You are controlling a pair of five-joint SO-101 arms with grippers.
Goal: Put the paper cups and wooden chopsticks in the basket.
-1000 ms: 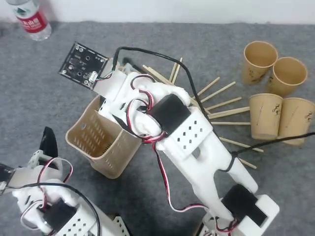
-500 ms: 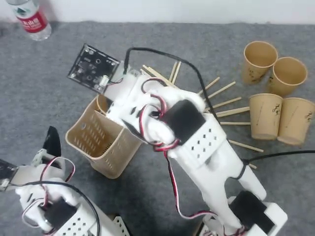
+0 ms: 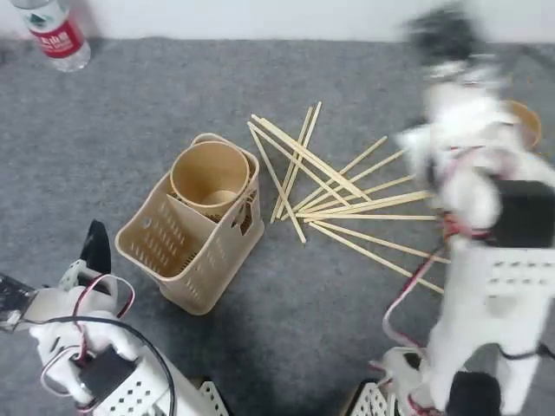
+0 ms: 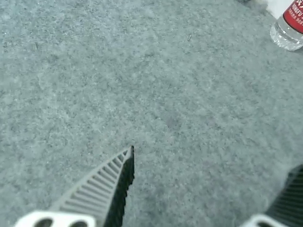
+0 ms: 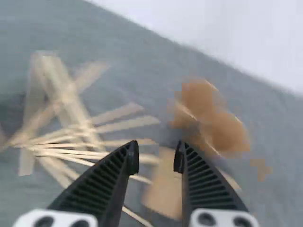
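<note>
The tan slotted basket (image 3: 186, 251) stands on the grey carpet with one paper cup (image 3: 208, 176) upright in its far compartment. Several wooden chopsticks (image 3: 334, 195) lie fanned on the carpet to its right. My right arm (image 3: 473, 173) stands blurred at the right edge and covers most of the other paper cups; the rim of one (image 3: 525, 124) shows behind it. My right gripper (image 5: 156, 153) is open and holds nothing, above blurred cups (image 5: 210, 118) and chopsticks (image 5: 71, 123). My left gripper (image 4: 213, 165) is open over bare carpet at the near left, left of the basket.
A plastic water bottle (image 3: 52, 33) with a red label stands at the far left corner, also in the left wrist view as the bottle (image 4: 289, 24). A white wall runs along the carpet's far edge.
My right arm has swung from over the basket to the right side, leaving a paper cup in the basket and uncovering the chopsticks. My left arm has barely moved.
</note>
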